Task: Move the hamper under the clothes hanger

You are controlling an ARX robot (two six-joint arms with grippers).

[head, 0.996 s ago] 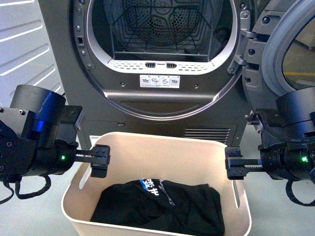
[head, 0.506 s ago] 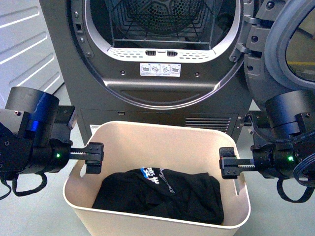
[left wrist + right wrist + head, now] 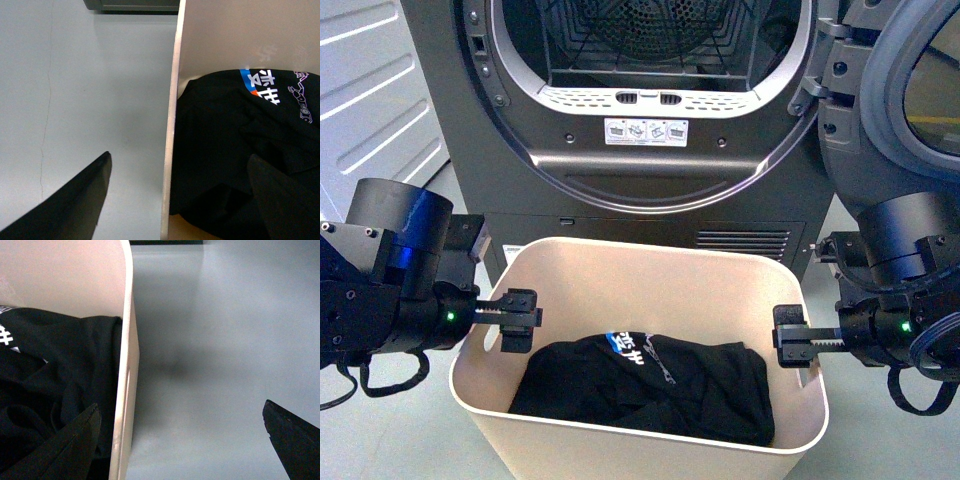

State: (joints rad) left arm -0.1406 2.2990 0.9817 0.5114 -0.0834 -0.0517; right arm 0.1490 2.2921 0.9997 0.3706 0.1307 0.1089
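The hamper (image 3: 650, 285) stands upright on the floor just in front of the open dryer (image 3: 650, 200), with its long axis running left to right. The black garment (image 3: 650, 385) inside bears white characters next to a small blue stripe. The dryer label (image 3: 646, 133) is too small to read. The left fingers (image 3: 519, 318) and right fingers (image 3: 790, 348) are spread, each pair straddling one short wall.

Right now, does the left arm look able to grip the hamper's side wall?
Probably yes: the left end effector is open and straddles the hamper wall, one finger outside, one inside above the black clothing, with nothing between.
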